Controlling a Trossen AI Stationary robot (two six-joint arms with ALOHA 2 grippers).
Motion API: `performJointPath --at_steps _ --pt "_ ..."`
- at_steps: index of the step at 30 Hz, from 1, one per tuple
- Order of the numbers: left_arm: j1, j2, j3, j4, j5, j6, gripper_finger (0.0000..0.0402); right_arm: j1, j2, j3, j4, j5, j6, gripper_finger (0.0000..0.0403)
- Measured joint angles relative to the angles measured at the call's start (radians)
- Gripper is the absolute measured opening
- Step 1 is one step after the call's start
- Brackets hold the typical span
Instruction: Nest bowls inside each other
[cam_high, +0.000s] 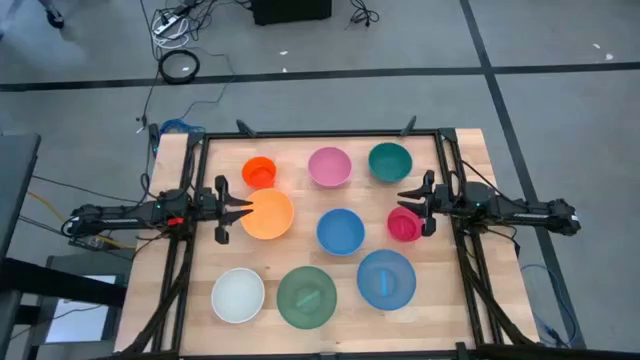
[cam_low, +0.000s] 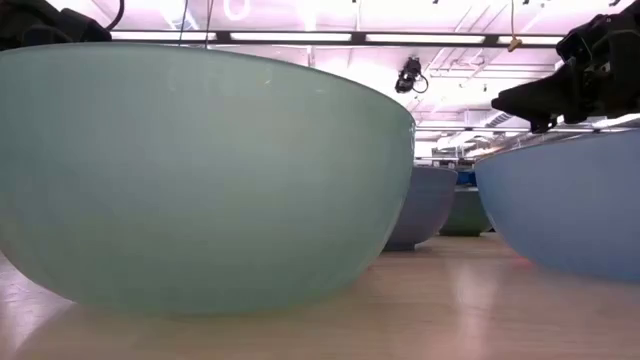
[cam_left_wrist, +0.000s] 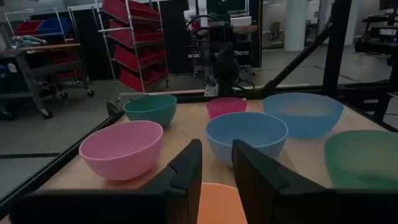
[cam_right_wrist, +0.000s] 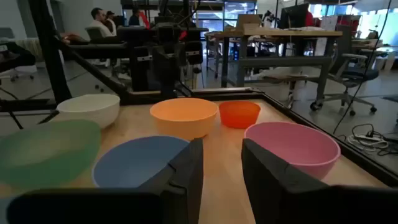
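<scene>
Several bowls sit apart, rims up, on the wooden table (cam_high: 460, 300): orange-red (cam_high: 259, 171), pink (cam_high: 329, 166), teal (cam_high: 390, 161), orange (cam_high: 267, 213), blue (cam_high: 340, 231), magenta (cam_high: 404, 223), a larger blue (cam_high: 386, 278), green (cam_high: 307, 296) and white (cam_high: 238, 295). My left gripper (cam_high: 240, 208) is open, level over the orange bowl's left rim (cam_left_wrist: 221, 202). My right gripper (cam_high: 412, 208) is open, level at the magenta bowl's right side. Neither has anything between its fingers.
A dark metal frame (cam_high: 320, 133) runs along the table's far and side edges. Bare wood shows between the bowls. In the low view the green bowl (cam_low: 200, 180) and the larger blue bowl (cam_low: 570, 200) fill the foreground. People sit in the room beyond (cam_right_wrist: 99, 15).
</scene>
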Motion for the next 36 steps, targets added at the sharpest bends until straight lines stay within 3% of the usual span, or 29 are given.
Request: performJointPath --at_steps 36 --pt "0.0 0.0 0.0 0.0 0.0 0.0 0.0097 0.0 0.0 0.0 0.006 0.0 -0.028 0.0099"
